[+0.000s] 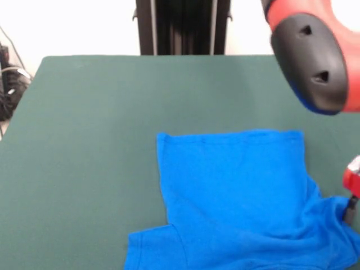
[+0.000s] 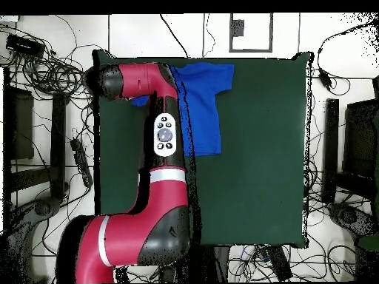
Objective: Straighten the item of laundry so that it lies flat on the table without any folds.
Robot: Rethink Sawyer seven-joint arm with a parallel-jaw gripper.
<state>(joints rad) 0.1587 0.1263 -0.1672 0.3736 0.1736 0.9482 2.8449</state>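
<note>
Lying mostly flat on table [image 1: 84, 140]: shirt [image 1: 236, 191], sleeve perhaps bunched; hand [image 1: 351, 194] grip unclear.

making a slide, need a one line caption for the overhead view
Sawyer arm reaches over a blue T-shirt lying near the far edge of the green table.
</note>
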